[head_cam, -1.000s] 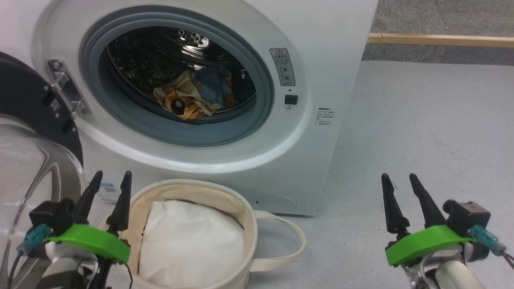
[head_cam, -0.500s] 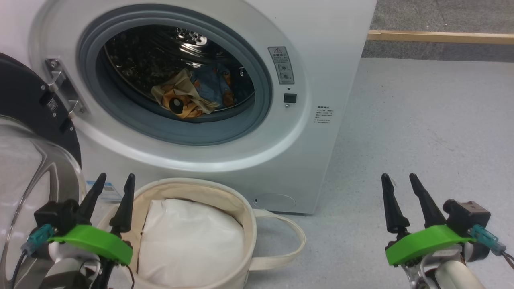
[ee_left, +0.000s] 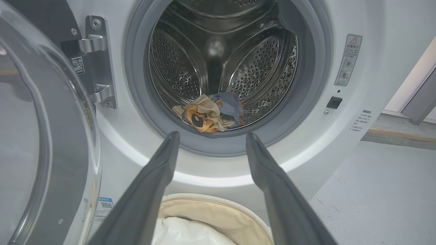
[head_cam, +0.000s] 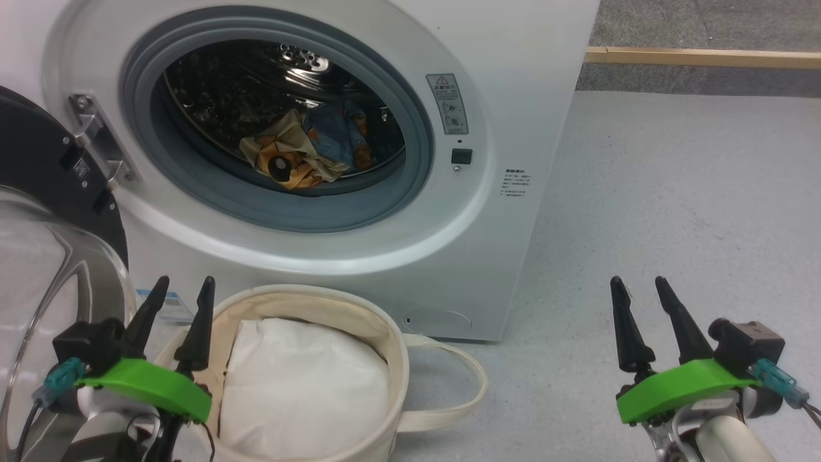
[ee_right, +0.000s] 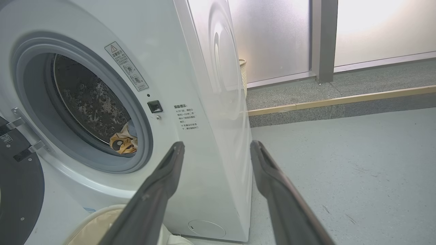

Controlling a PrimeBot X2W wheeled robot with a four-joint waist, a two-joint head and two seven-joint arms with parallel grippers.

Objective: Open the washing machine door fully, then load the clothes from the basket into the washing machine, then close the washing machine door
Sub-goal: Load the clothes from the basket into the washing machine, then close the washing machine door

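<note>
with the clothes (head_cam: 314, 151) already in the drum (ee_left: 190, 68), only closing the washing machine door (head_cam: 38, 160) looks left.
the door stands swung wide beside the washing machine (head_cam: 513, 96); the basket (head_cam: 378, 321) holds just a white cushion (head_cam: 308, 378); left gripper (head_cam: 183, 282) and right gripper (head_cam: 635, 280) hang spread, empty.

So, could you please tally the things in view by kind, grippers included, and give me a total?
Grippers: 2, left gripper and right gripper
Washing machine: 1
Basket: 1
Clothes: 2
White cushion: 1
Total: 7
</note>
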